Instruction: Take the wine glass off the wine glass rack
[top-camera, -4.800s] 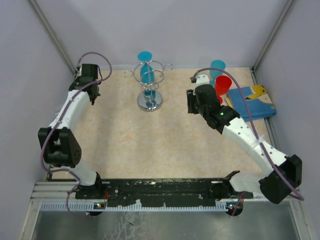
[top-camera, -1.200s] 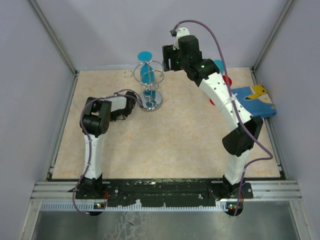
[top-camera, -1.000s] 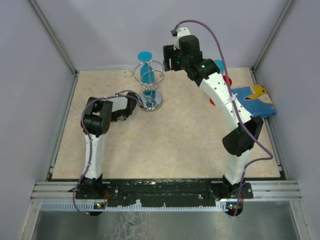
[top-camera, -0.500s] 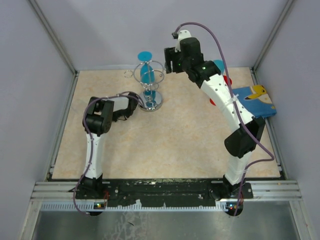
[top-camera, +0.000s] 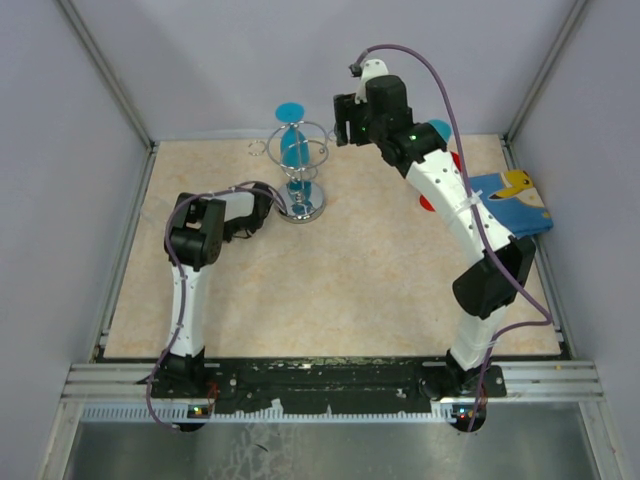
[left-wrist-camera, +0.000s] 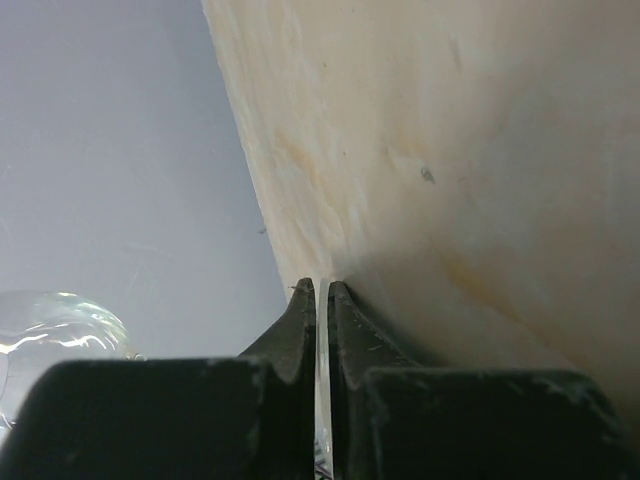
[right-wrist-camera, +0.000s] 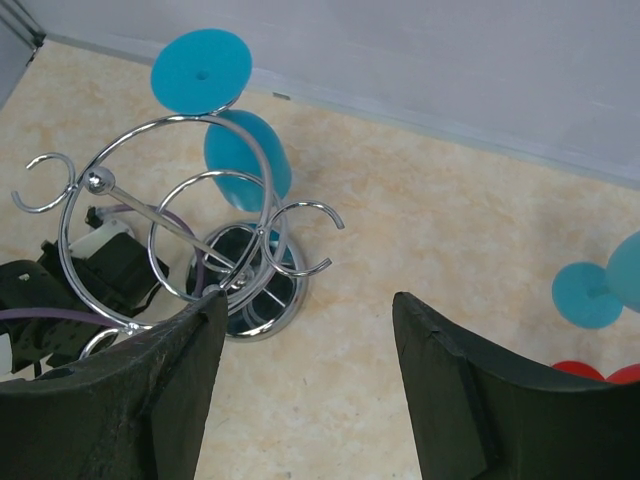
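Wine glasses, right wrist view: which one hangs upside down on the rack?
The blue wine glass, foot up in the loops of the wine glass rack. The other blue glass and red glass are off it, at the right edge.

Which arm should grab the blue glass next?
Right. The right gripper is open, up beside the wine glass; the left gripper is shut, low over the left part of the table.

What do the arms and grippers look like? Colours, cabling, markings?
The left arm and right arm have white links, chunky black joint housings and a purple cable looping loosely along each. A small green light sits near the right wrist. The left gripper and right gripper have scuffed matte black fingers. No printed markings are visible.
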